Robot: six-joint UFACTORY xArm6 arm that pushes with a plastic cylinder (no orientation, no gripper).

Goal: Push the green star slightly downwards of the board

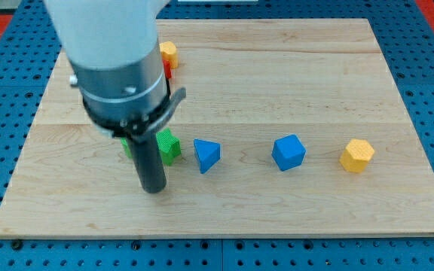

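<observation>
The green star [169, 147] lies on the wooden board [315, 83] left of centre, partly hidden behind my rod. My tip [154, 189] rests on the board just below and slightly left of the green star, close to it. A sliver of green [127, 147] shows on the rod's left side; I cannot tell whether it belongs to the star or to another block.
A blue triangular block [206, 155] lies right of the star, then a blue cube [288, 153] and a yellow hexagonal block [357, 156]. A yellow block [169, 52] and a red block [167, 69] sit near the view's top left, partly hidden by the arm.
</observation>
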